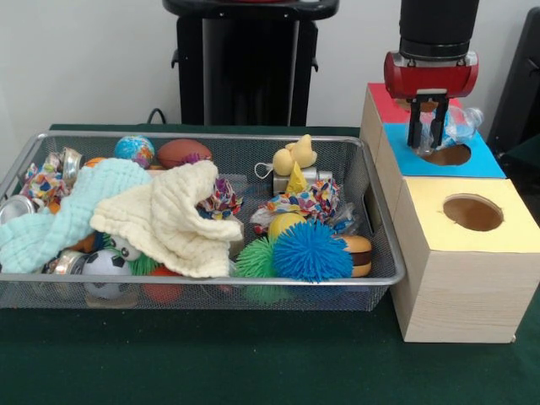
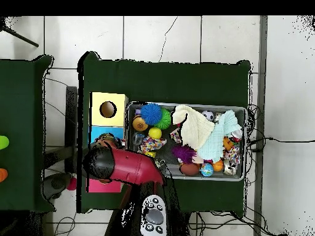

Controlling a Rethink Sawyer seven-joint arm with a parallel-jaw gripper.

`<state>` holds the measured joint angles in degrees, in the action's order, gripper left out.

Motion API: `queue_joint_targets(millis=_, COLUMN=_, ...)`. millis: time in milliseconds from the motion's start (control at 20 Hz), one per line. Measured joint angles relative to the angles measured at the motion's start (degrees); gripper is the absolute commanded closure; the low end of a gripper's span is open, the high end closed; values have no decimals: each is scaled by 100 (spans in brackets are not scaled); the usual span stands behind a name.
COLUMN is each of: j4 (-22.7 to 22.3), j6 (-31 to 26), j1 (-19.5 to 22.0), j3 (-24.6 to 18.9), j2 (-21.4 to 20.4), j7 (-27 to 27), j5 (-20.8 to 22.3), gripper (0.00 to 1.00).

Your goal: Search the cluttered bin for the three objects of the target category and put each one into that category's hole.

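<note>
My gripper [image 1: 424, 139] hangs over the blue-topped box, at its border with the red top. It is shut on one end of a wrinkly clear plastic bottle [image 1: 458, 124], which sticks out to the right of the fingers. The red box's hole is mostly hidden behind the gripper. The wire-mesh bin [image 1: 253, 278] lies left of the boxes, full of clutter. No other bottle shows plainly in it. In the overhead view the arm [image 2: 123, 166] covers the gripper and most of the red box [image 2: 104, 185]; the bin [image 2: 246, 144] lies to the right.
The blue-topped box [image 1: 485, 164] and yellow-topped box [image 1: 472, 211] stand in a row nearer the camera. The bin holds a cream cloth [image 1: 173, 215], a mint cloth [image 1: 59, 219], spiky balls [image 1: 310, 251], metal cans [image 1: 17, 207], a rubber duck [image 1: 295, 156] and small balls.
</note>
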<state>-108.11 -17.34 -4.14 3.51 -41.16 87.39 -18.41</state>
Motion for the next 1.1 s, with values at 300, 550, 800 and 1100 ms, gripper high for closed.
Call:
queue_joint_targets(millis=300, j4=0, j6=-1, j1=0, j3=0, j2=1, j7=0, j5=-6, gripper=100)
queue_joint_targets(millis=550, j4=0, j6=-1, j1=-5, j3=0, j2=12, j7=0, j5=-46, gripper=100)
queue_joint_targets(millis=800, j4=1, j6=0, j1=-20, j3=1, j2=31, j7=0, j5=-109, gripper=100)
queue_joint_targets(millis=1100, j4=12, j6=0, j1=-61, j3=0, j2=62, j7=0, j5=-152, gripper=100)
